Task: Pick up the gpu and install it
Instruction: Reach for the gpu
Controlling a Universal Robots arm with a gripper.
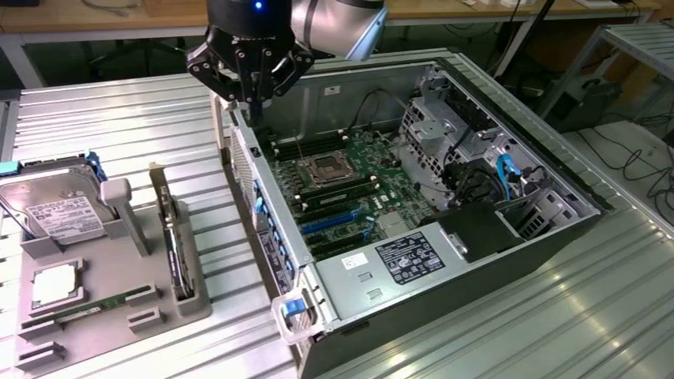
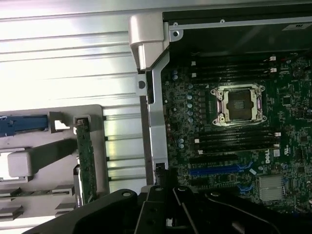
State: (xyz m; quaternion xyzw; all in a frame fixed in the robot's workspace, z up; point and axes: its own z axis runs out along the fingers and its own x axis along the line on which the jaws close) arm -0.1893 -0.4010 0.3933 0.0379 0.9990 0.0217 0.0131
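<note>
The gpu (image 1: 172, 234) stands on its edge in a slot of the grey holder tray (image 1: 142, 272), at the exterior view's left; it is a thin green board with a silver bracket. The wrist view shows the gpu (image 2: 86, 161) edge-on in the same tray. My gripper (image 1: 251, 101) hangs shut above the far corner of the open computer case (image 1: 532, 237), with nothing between its fingers, well apart from the gpu. Its black linkage (image 2: 161, 214) shows in the wrist view. Blue expansion slots (image 1: 335, 225) lie on the motherboard (image 2: 287, 102) inside the case.
A silver hard drive (image 1: 55, 212), a processor (image 1: 53, 284) and a narrow memory stick (image 1: 90, 309) also sit in the tray. The case's perforated rear wall (image 1: 240, 170) stands between tray and motherboard. Drive cages and cables (image 1: 474, 170) fill the case's right side. The table is ribbed metal (image 1: 548, 316).
</note>
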